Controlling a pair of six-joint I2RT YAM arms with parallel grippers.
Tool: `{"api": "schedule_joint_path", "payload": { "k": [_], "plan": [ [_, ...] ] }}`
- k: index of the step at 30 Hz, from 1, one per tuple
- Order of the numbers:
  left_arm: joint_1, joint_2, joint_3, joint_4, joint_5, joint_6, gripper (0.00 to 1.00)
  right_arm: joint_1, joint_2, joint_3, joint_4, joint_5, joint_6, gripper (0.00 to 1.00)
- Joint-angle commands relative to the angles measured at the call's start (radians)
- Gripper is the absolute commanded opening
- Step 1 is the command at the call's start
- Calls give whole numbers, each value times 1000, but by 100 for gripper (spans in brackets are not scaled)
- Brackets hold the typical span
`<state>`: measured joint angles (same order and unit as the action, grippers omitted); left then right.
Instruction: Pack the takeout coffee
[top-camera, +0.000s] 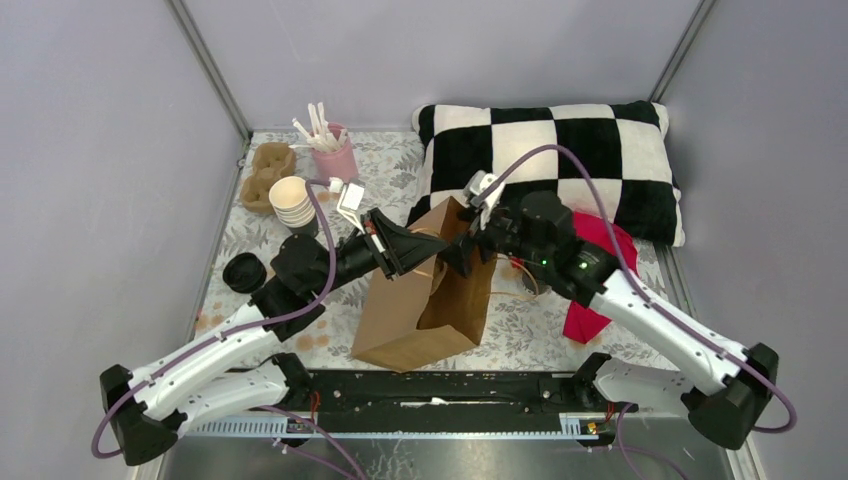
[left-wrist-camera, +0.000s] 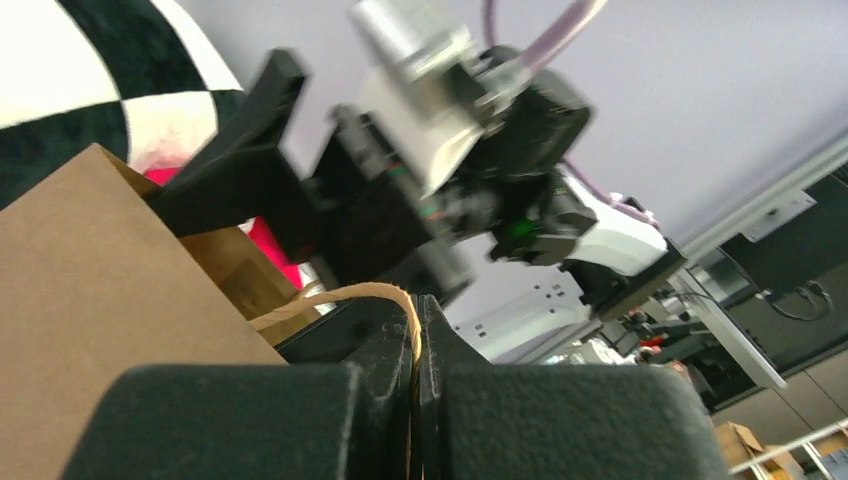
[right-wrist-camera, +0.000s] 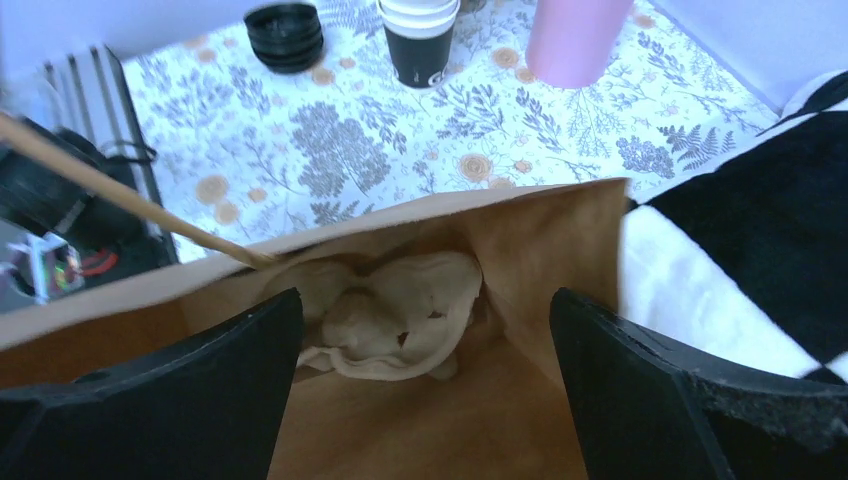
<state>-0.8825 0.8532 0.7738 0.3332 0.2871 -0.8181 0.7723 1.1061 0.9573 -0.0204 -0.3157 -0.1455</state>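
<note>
A brown paper bag stands open in the middle of the table. My left gripper is shut on the bag's twine handle, which is pinched between my left fingertips. My right gripper is open just above the bag's mouth, its jaws wide apart and empty. In the right wrist view, my right gripper looks down into the bag. A pale moulded cardboard cup carrier lies at the bottom. No lidded takeout coffee shows in any view.
A stack of lidless cups, a pile of black lids, a pink cup of stirrers and a cardboard carrier stand at the back left. A checkered pillow and a red cloth lie to the right.
</note>
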Motion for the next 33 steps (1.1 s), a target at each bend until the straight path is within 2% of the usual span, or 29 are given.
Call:
{"api": "schedule_joint_path", "payload": {
  "k": [1, 5, 7, 10, 16, 19, 22, 27, 30, 33],
  "plan": [
    [-3, -24, 60, -69, -101, 48, 0, 8, -70, 137, -193, 72, 182, 100],
    [-3, -19, 69, -105, -169, 48, 0, 7, -45, 292, -395, 166, 351, 100],
    [-3, -12, 83, -134, -194, 50, 0, 7, -15, 385, -557, 215, 420, 100],
    [-3, -14, 95, -164, -223, 51, 0, 8, -9, 483, -685, 321, 487, 100],
    [-4, -18, 125, -219, -284, 51, 0, 7, -63, 497, -780, 599, 564, 100],
    [-3, -17, 134, -240, -320, 47, 0, 7, -64, 470, -815, 625, 637, 100],
    [-3, -25, 137, -255, -337, 39, 0, 7, -72, 420, -782, 580, 700, 100],
    [-3, -25, 157, -280, -337, 50, 0, 7, -38, 289, -585, 434, 758, 100],
    [-3, -7, 193, -327, -320, 89, 0, 7, 43, 279, -506, 358, 757, 100],
    [-3, 19, 246, -417, -293, 148, 0, 7, 99, 322, -517, 380, 712, 100]
  ]
}}
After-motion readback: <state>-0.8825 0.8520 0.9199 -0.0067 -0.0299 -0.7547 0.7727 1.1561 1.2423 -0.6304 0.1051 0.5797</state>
